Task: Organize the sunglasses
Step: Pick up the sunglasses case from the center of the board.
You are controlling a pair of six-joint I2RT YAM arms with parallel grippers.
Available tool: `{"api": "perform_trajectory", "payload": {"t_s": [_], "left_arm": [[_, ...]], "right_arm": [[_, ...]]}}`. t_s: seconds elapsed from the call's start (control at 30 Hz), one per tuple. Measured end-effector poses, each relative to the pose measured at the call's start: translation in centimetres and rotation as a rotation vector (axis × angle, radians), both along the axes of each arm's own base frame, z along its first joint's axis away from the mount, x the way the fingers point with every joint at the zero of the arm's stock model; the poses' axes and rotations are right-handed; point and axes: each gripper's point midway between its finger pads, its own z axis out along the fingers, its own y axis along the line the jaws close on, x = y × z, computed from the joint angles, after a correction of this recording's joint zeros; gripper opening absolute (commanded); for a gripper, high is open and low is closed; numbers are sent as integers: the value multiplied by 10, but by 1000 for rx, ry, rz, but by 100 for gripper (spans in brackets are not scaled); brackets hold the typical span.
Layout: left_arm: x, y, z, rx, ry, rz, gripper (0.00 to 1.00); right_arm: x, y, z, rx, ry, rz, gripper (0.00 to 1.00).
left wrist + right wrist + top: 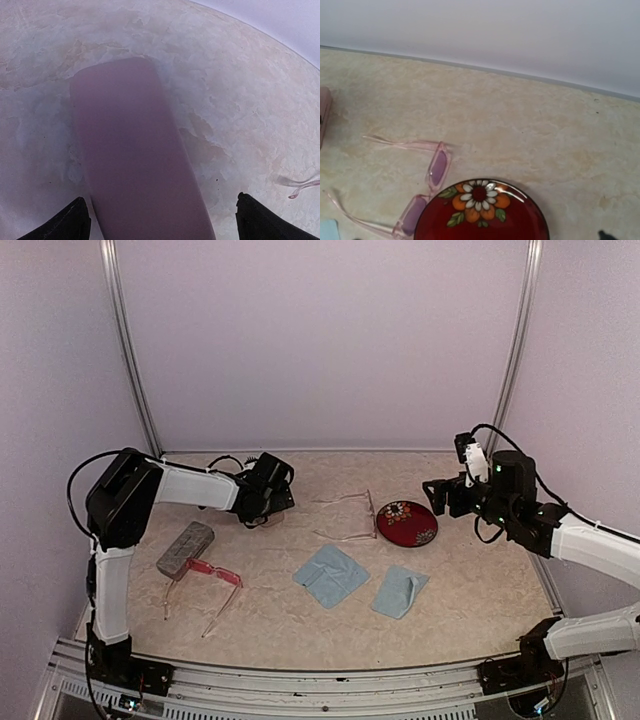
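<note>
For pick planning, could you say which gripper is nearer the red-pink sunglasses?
Left. The left gripper is just beyond the red-pink sunglasses; the right gripper is far off, by the red dish.

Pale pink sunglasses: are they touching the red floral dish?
Cannot tell. In the right wrist view the pale pink sunglasses run up to the red floral dish rim with no gap seen, but that could be perspective.

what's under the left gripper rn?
A pink oblong case lying on the table, below the open left gripper. Top view: the gripper hides most of it. Its contents cannot be seen.
</note>
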Motion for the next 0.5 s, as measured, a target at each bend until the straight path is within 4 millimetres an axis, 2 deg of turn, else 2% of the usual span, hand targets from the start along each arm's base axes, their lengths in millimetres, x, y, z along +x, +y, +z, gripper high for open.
{"api": "perform_trajectory", "payload": {"t_s": [0.33,0.5], "left_arm": [[7,-5,-25,39,53,3,97],[8,-4,-28,52,61,4,86]], "right_arm": [[-4,-2,-2,4,-2,0,100],[-6,-3,-2,6,-6,-1,100]]}}
